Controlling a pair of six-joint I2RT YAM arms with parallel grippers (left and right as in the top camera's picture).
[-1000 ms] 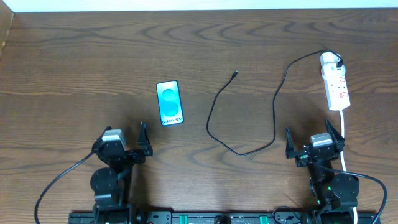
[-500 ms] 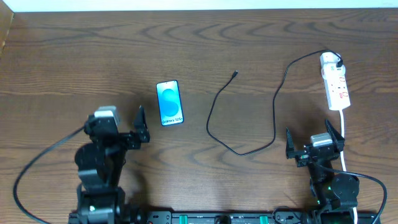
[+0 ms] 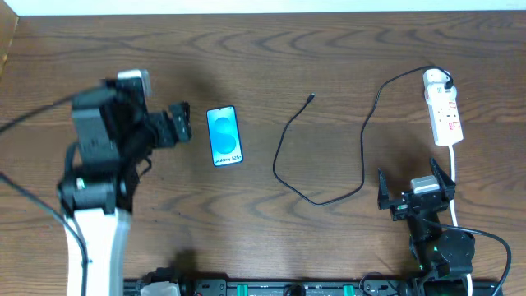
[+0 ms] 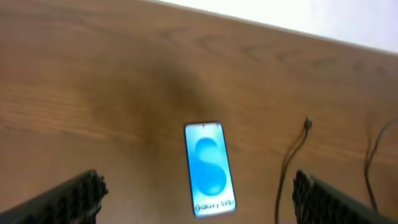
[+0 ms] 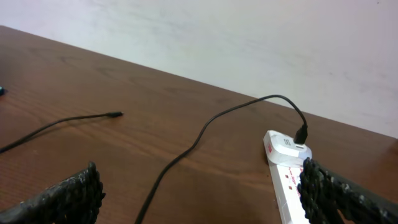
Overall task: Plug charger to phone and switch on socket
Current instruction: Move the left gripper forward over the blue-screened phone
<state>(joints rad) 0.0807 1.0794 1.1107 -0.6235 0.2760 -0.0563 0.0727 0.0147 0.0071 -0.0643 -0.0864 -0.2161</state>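
Note:
The phone (image 3: 224, 136) lies flat left of the table's centre, its cyan screen up; the left wrist view shows the phone (image 4: 209, 168) straight ahead. My left gripper (image 3: 184, 123) hangs open just left of it, nothing between its fingers (image 4: 71, 199). The charger (image 3: 288, 177) loops across the middle, its small free plug (image 3: 310, 98) lying loose right of the phone and its other end plugged into the far end of the white socket (image 3: 444, 111) at right. My right gripper (image 3: 408, 179) rests open near the front edge, its fingers (image 5: 68, 199) wide, with the socket (image 5: 287, 180) ahead to its right.
The socket's white cord (image 3: 453, 177) runs toward the front edge past my right arm. A pale wall (image 5: 217, 37) stands behind the table's far edge. Bare brown wood (image 3: 107, 57) lies beyond the phone and cable.
My left arm has lifted from the front edge and swung forward, bringing its open gripper beside the phone. The right arm, phone, cable and socket have not moved.

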